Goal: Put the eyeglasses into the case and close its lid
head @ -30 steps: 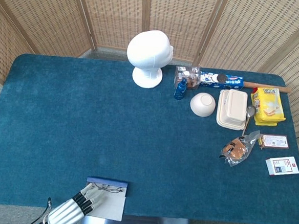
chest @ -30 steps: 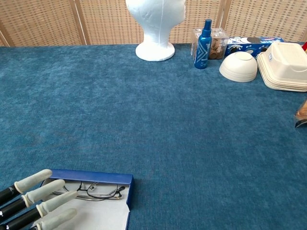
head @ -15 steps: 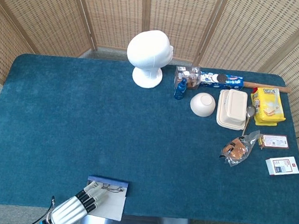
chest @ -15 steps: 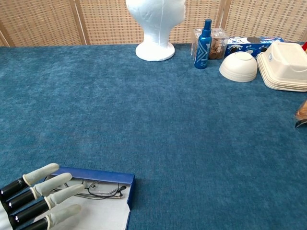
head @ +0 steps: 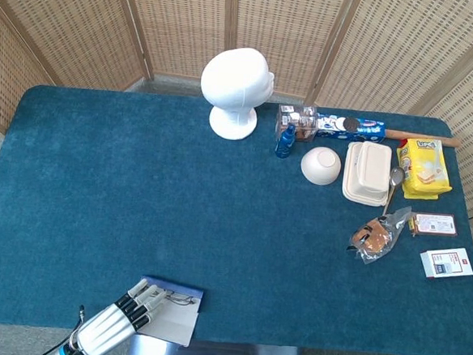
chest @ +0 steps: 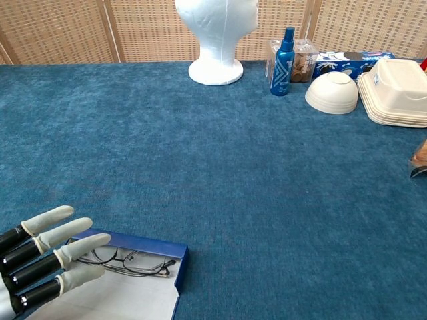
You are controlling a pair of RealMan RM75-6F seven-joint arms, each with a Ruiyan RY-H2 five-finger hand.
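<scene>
An open case (chest: 137, 293) with a blue rim and a pale inside lies at the table's near left edge; it also shows in the head view as the case (head: 174, 319). Thin wire eyeglasses (chest: 133, 263) lie inside it against the far blue wall; the eyeglasses (head: 177, 300) show faintly from above. My left hand (chest: 40, 257) hovers over the case's left part, fingers straight and apart, holding nothing; the same hand (head: 112, 325) appears at the bottom edge of the head view. My right hand is in neither view.
A white mannequin head (head: 235, 91) stands at the back centre. At the back right are a blue spray bottle (head: 285, 140), a white bowl (head: 321, 165), a foam box (head: 367, 174), snack packets (head: 422, 166) and small cards (head: 446, 263).
My left hand has risen and drawn slightly leftward off the case, uncovering more of the eyeglasses. The case and eyeglasses have turned slightly clockwise.
</scene>
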